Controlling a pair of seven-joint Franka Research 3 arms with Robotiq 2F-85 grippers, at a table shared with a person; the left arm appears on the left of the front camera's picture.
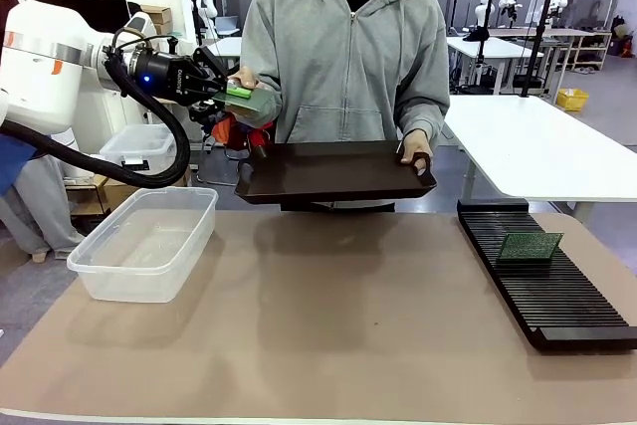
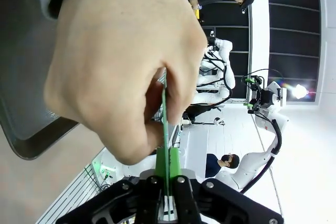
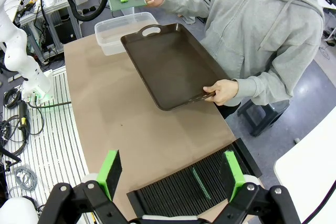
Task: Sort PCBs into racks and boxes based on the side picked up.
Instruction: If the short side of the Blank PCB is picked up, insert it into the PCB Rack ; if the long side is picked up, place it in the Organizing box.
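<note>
At upper left, the left gripper (image 1: 227, 93) clamps a green board (image 1: 239, 99) half-hidden by a person's hand (image 1: 249, 87); the right gripper (image 3: 170, 174) gapes wide over the rack (image 3: 178, 192).

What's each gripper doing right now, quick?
Left gripper: shut on the thin flat green circuit board, which the person's hand also holds.
Right gripper: open, holding nothing.

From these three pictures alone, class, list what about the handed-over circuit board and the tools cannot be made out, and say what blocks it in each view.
- Handed-over PCB, left wrist view: seen edge-on, so its faces are unreadable; the person's hand covers its far end.
- Same board, front view: too small to read any markings; left tool and the hand overlap it.
- Right tool, right wrist view: its body is cut off by the bottom edge.
- PCB in the rack, right wrist view: edge-on, face unreadable.
</note>
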